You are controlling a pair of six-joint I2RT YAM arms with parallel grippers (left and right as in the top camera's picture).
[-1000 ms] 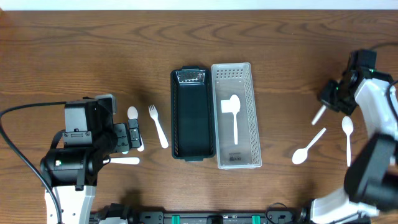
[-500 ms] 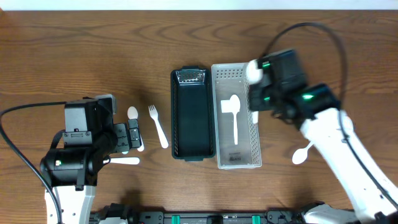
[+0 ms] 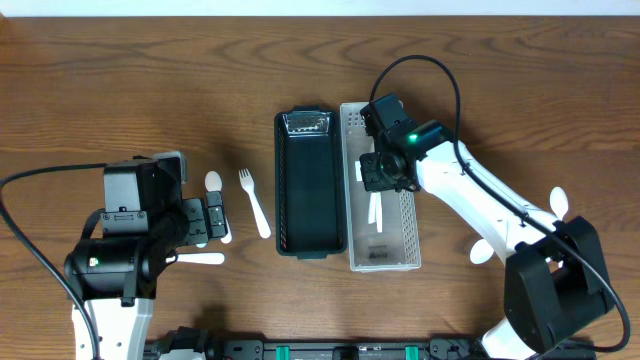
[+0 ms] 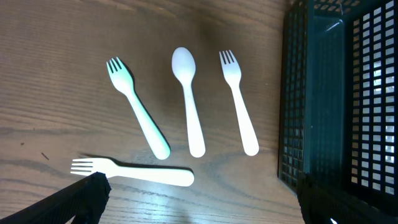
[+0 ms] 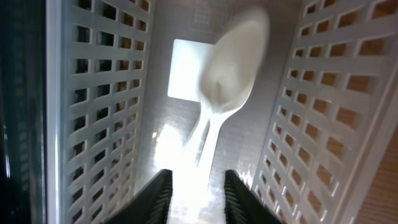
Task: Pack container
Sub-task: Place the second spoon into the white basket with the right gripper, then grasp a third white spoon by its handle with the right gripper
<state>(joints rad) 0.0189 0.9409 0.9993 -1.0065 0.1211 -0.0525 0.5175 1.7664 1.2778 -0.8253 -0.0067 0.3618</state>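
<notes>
A white slotted basket (image 3: 398,232) stands beside a dark basket (image 3: 310,190) at mid-table. My right gripper (image 3: 383,172) is over the white basket, at about rim height. In the right wrist view its fingers (image 5: 196,196) are apart, and a blurred white spoon (image 5: 231,65) lies between the basket's walls (image 5: 93,93), its handle running loosely between the fingers. My left gripper (image 3: 208,220) is wide open (image 4: 205,208) and empty above loose white cutlery: a spoon (image 4: 188,93), two upright forks (image 4: 138,109) (image 4: 239,102) and a sideways fork (image 4: 134,173).
Two more white spoons lie right of the baskets (image 3: 558,203) (image 3: 482,251), partly hidden by the right arm. The dark basket's wall (image 4: 329,93) fills the right of the left wrist view. A fork (image 3: 254,202) lies between the left gripper and the dark basket.
The right arm swung in from the far right with a spoon and is now over the white basket. The left arm and its cutlery have not moved.
</notes>
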